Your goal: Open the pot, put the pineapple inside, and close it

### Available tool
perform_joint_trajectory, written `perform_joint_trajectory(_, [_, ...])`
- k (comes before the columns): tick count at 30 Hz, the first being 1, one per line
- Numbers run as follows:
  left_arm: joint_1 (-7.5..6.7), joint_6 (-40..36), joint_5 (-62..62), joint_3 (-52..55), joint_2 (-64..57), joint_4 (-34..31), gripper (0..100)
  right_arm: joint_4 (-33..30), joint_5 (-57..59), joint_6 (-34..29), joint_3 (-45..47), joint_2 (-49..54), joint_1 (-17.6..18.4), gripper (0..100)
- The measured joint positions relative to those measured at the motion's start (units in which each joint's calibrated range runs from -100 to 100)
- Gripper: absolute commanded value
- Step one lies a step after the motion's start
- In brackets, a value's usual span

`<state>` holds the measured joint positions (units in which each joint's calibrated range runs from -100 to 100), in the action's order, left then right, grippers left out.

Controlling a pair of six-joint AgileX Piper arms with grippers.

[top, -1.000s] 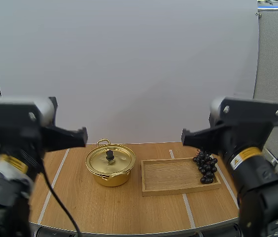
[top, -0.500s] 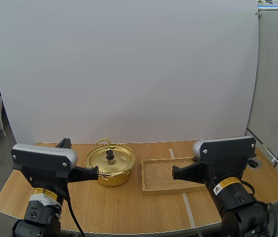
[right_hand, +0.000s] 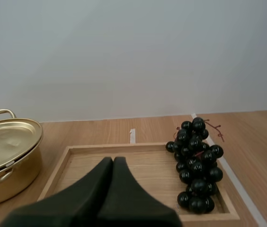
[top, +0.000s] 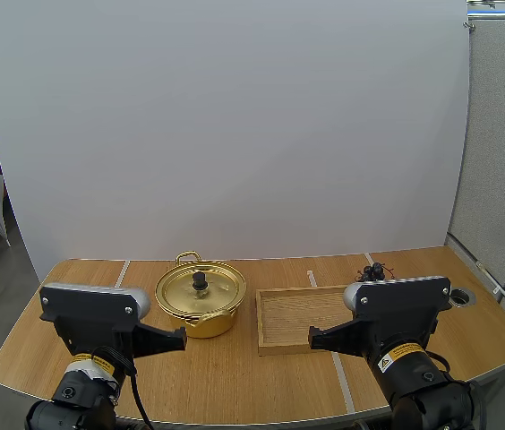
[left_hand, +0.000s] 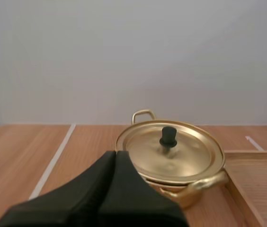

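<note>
**A:** How do the two grippers stand?

**B:** Both are closed on nothing. The left gripper [left_hand: 115, 152] has its two matte black fingers pressed flat together, forming one dark wedge. The right gripper [right_hand: 113, 160] looks the same, and both sit low over the wood-grain table [top: 235, 376].

**A:** Where is the pot from the left gripper?

**B:** It is just ahead of the tip and a little to its right, not touching it. The pot [left_hand: 190, 194] is round and shallow, of shiny golden metal, with a thin loop handle on its far side and another on its near side. The lid [left_hand: 195, 151] sits on the pot. It is smooth and gently domed, with a small black knob [left_hand: 168, 136] at its centre. A white tape line [left_hand: 53, 163] runs along the table to the left of the gripper.

**A:** And the fruit?

**B:** The fruit here is a bunch of grapes [right_hand: 195, 163], made up of dark, glossy, round berries on a thin reddish stem. It is ahead of the right gripper and off to its right, lying at the right end of the wooden tray [right_hand: 100, 148], with its top berries reaching over the far rim.

**A:** What is the tray like?

**B:** It is shallow and rectangular, of pale wood with a low rim, straight ahead of the right gripper. The pot stands close beside its left end, but I cannot tell whether they touch.
</note>
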<state>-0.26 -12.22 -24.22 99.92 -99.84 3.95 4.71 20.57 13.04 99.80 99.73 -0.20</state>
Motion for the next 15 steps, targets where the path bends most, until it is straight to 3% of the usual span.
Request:
perform_joint_trajectory(6, [0.81,-1.3,-6.5,0.1,0.0,0.0,0,0.8,10.1,0.0,0.2,0.0,0.0,0])
perform_joint_trajectory(15, [0.81,-2.1,-7.0,0.1,0.0,0.0,0,0.9,10.8,0.0,0.2,0.0,-0.7,0])
